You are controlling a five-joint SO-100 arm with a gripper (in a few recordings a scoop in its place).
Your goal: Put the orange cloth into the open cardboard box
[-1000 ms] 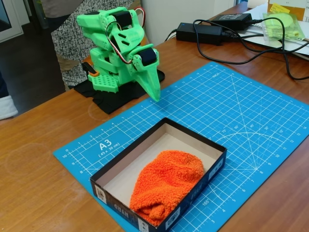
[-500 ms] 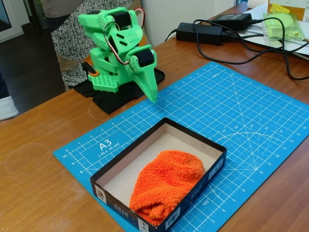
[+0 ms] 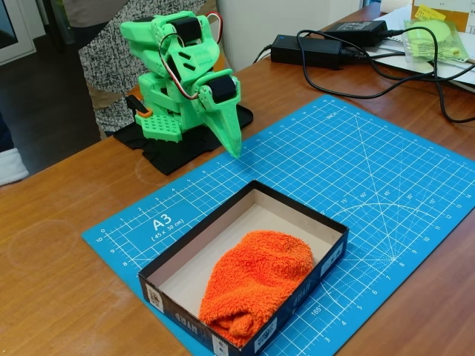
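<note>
Fixed view: bright orange fluffy terry cloth [image 3: 256, 284] bunched inside shallow navy-black cardboard box [image 3: 185, 239] with beige floor, toward its near end, one fold riding on the front rim. Green two-finger gripper [image 3: 234, 148] folded back near arm base, tip down above blue cutting mat [image 3: 356, 178], fingers together, holding nothing. Placement looks done; best to park clear, leave cloth untouched.

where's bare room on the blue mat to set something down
Free: blue cutting mat right of the dark cardboard box, below the black cables. Crowded: top-left corner by the green gripper; the box's near end holds the orange terry cloth.
</note>
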